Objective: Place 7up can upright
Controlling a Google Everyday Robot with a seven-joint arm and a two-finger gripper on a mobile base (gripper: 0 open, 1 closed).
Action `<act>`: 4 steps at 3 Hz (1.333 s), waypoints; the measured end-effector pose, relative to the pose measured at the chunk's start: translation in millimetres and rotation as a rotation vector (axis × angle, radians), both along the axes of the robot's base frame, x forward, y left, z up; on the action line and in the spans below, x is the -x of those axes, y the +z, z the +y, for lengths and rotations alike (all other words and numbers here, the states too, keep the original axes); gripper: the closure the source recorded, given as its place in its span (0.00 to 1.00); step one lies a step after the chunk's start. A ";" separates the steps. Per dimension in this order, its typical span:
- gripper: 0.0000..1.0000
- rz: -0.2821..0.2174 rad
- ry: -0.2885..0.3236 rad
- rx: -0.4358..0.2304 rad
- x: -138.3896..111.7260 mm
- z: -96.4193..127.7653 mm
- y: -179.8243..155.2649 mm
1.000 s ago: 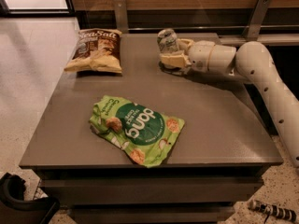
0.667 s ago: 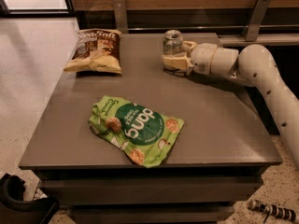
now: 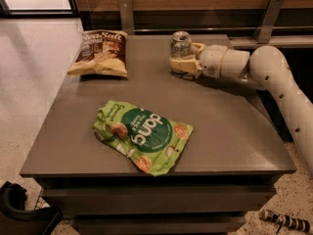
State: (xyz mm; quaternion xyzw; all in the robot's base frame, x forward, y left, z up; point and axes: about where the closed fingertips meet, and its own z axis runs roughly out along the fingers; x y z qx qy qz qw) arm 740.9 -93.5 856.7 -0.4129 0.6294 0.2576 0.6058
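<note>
The 7up can [image 3: 180, 43] is a small silvery can with green markings. It stands upright near the far edge of the grey table [image 3: 234, 126], its shiny top facing up. My gripper [image 3: 180, 66] reaches in from the right at the end of the white arm [image 3: 274, 72]. Its cream fingers [image 3: 185, 65] are around the lower part of the can, which hides the can's base.
A brown and white sea salt chip bag [image 3: 100, 53] lies at the far left of the table. A green snack bag [image 3: 143, 135] lies in the middle toward the front. A wooden wall with metal brackets [image 3: 266, 18] runs behind the table.
The can was tilted in my gripper one second ago. It has turned upright and now stands with its top up, still between the fingers.
</note>
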 end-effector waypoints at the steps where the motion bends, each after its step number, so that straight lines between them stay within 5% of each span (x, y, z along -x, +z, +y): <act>1: 0.51 0.000 0.000 0.000 0.0 0.1 0.5; 3: 0.00 0.001 0.008 0.000 0.1 5.2 0.3; 4: 0.00 0.001 0.008 0.000 0.1 5.2 0.3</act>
